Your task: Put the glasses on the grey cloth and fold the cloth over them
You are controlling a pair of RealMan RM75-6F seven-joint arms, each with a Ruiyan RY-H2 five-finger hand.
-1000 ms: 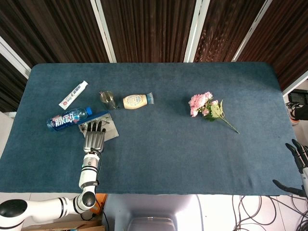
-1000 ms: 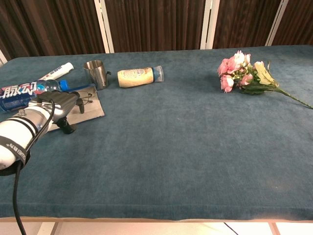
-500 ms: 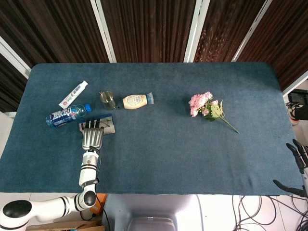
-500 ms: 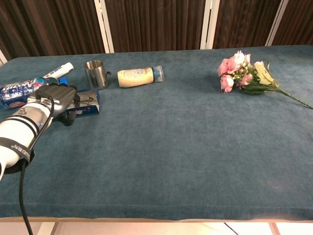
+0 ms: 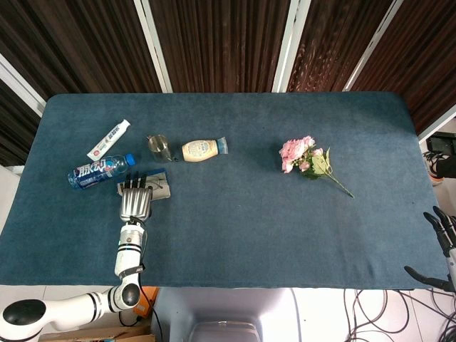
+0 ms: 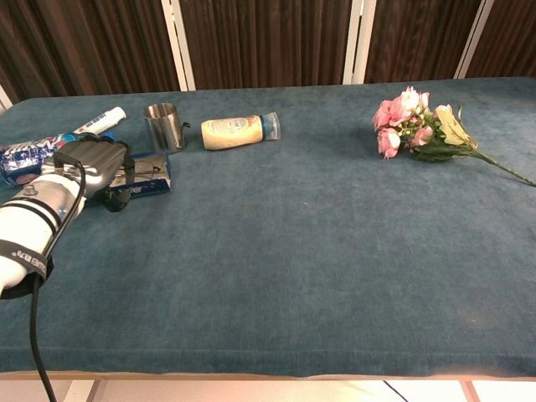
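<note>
The silver left hand (image 5: pixel 135 201) is held low, fingers bent, holding the partly folded grey cloth (image 5: pixel 158 187), with the glasses still in view on it. At five o'clock, the dark right hand (image 5: pixel 443 231) hangs spread, holding nothing.

The left hand (image 6: pixel 94 163) rests on the partly folded grey cloth (image 6: pixel 147 176) near the table's (image 6: pixel 293 251) left edge. A steel cup (image 6: pixel 163 126), a lying bottle (image 6: pixel 239 131) and pink flowers (image 6: pixel 419 121) sit farther back.
</note>
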